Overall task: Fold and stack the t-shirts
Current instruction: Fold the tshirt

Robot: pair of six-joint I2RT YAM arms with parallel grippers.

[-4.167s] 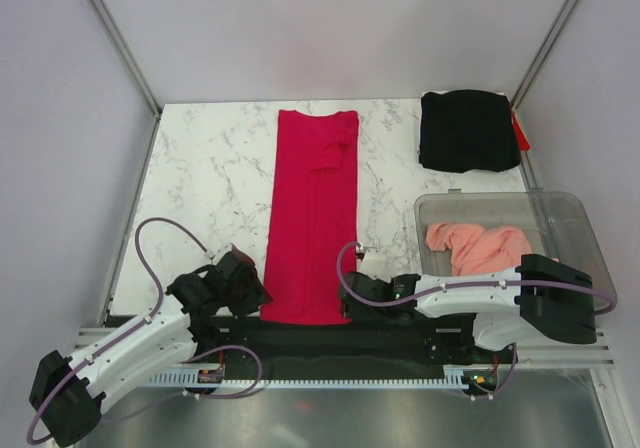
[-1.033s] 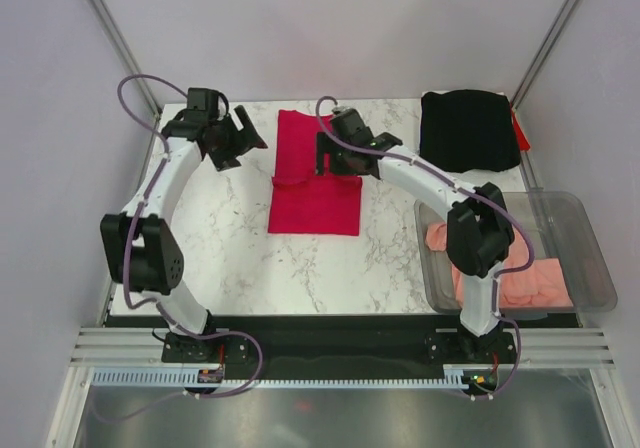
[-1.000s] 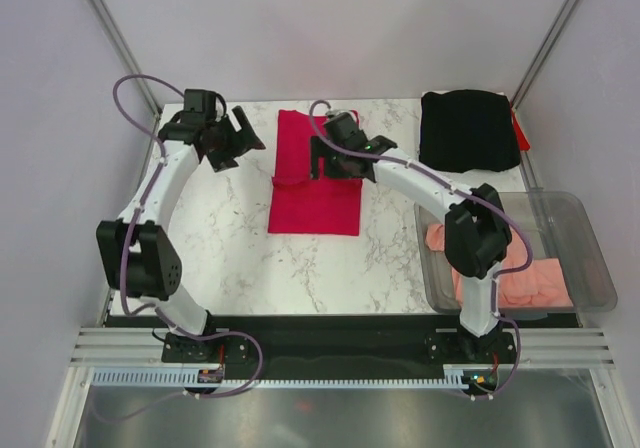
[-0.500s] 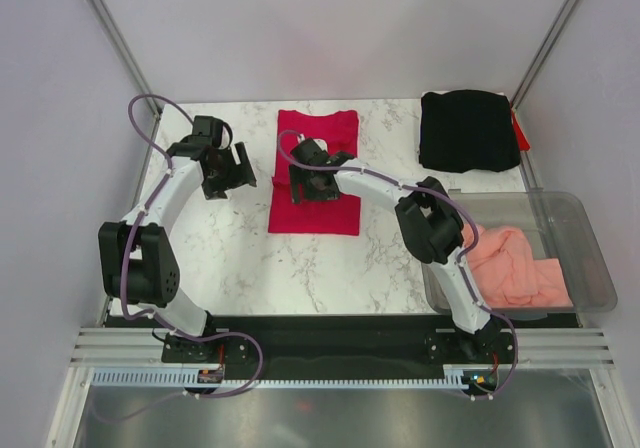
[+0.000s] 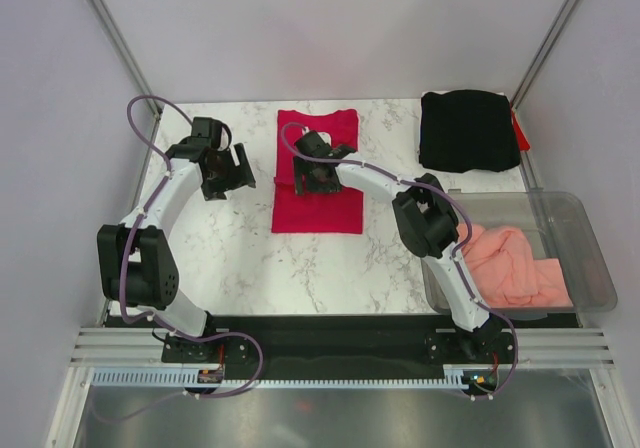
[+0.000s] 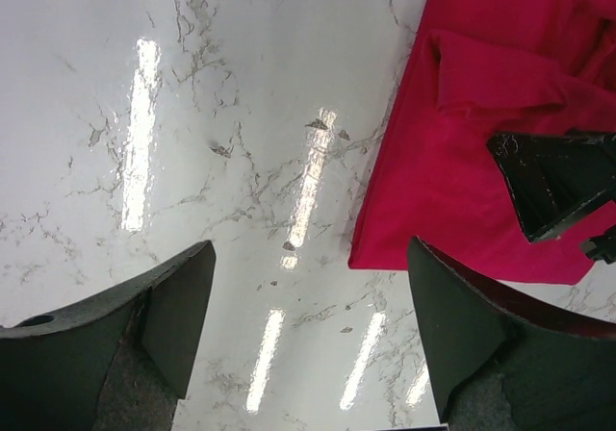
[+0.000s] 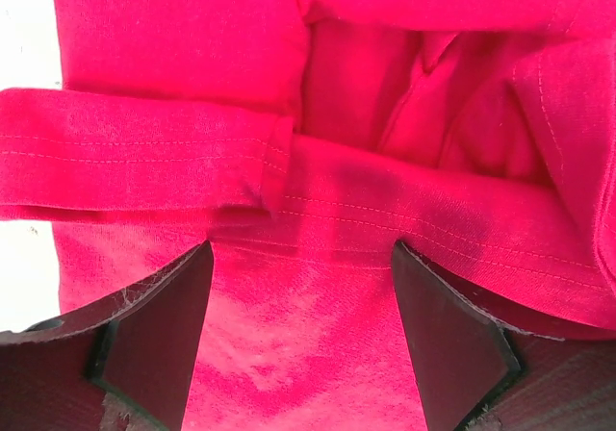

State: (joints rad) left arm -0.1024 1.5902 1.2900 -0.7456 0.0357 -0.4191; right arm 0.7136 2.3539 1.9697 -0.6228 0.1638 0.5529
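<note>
The crimson red t-shirt [image 5: 318,200] lies folded in half lengthwise and across on the marble table, at the middle far side. My right gripper [image 5: 315,168] hovers over its middle, and the right wrist view shows the jaws [image 7: 300,258] open, with red cloth [image 7: 173,37] and a hem fold below. My left gripper [image 5: 232,173] is open and empty over bare marble just left of the shirt [image 6: 481,152]; in the left wrist view the right jaw overlaps the cloth edge. The black t-shirt [image 5: 468,130] lies folded at the far right. The salmon-pink t-shirt [image 5: 510,266] lies crumpled in the bin.
The clear plastic bin [image 5: 592,258] stands at the right edge, near side. A red bit [image 5: 521,134] sticks out beside the black shirt. The right arm reaches across the table's middle. White walls and frame posts close off the back and sides.
Since the first frame the long red shirt has been folded near end to far end. In the last half second my right gripper has shifted slightly farther over the shirt; the left has hardly moved.
</note>
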